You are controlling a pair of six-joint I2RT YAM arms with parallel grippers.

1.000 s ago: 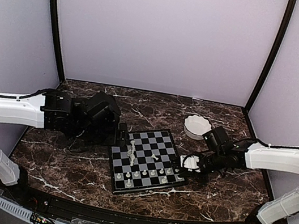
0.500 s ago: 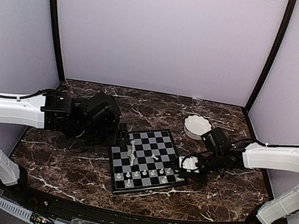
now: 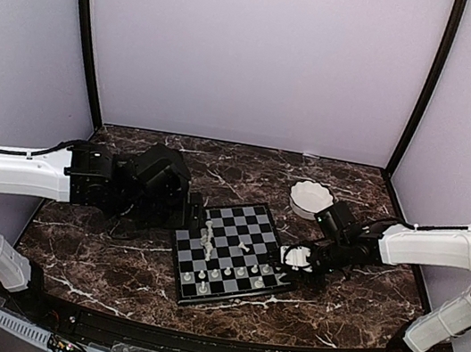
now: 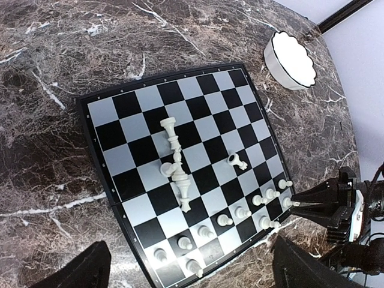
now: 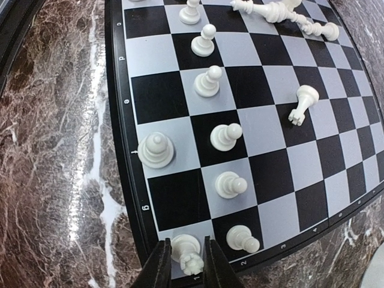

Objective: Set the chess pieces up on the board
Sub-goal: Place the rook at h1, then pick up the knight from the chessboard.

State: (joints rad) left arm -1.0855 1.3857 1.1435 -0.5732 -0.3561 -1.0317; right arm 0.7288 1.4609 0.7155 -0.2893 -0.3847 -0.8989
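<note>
The board (image 3: 257, 219) lies mid-table, black and silver-grey (image 5: 174, 198). Several cream-white pawns (image 5: 227, 137) stand along its near-right rows, and several larger chess pieces (image 4: 177, 168) lie tipped in a heap at the centre. One more piece (image 5: 303, 102) lies on its side apart from them. My right gripper (image 5: 183, 264) straddles a rook (image 5: 187, 249) that stands on the board's corner square; the jaws are parted slightly, with a thin gap beside it. My left gripper (image 4: 201, 273) hovers wide open above the board's left edge with nothing in it.
A white scalloped bowl (image 3: 310, 198) sits behind the right arm, just past the board's far-right corner. The dark veined marble tabletop (image 3: 114, 255) surrounds the board. Black frame posts rise at the back corners.
The right gripper's jaws have parted a little around the rook, which now stands on the corner square. The left arm has held still.
</note>
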